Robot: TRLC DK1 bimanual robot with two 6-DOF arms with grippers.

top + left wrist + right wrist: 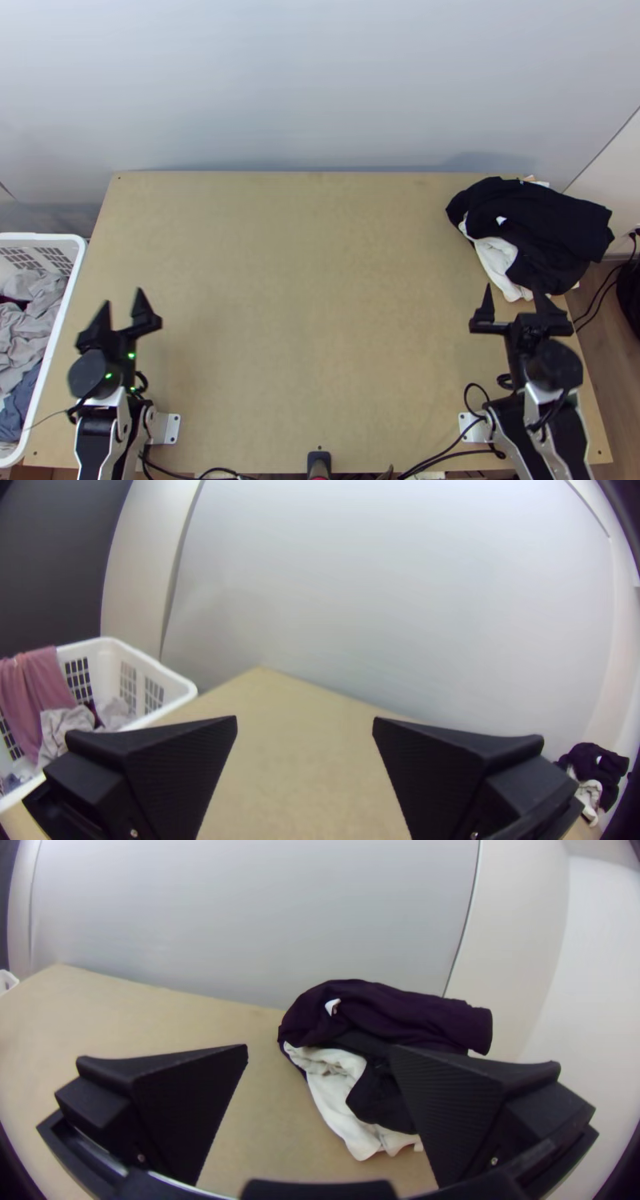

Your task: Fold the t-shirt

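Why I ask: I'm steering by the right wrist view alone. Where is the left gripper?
Observer: The left gripper is above the near left part of the table, fingers open.
Operator: What's in the white basket?
Observer: Crumpled grey cloth, with pink cloth hung over its rim.
Operator: Is the heap of dark and white clothes wholly over the tabletop?
Observer: No, in the top view it juts past the right edge.

Tabletop [312,280]: you have a wide lane between left gripper [122,296] and right gripper [513,290], running to the far edge; wall [320,88] behind. Bunched clothes [552,220] block your far right corner, just beyond the right gripper. Basket [48,238] beside your left edge. Cables [444,454] along near edge.
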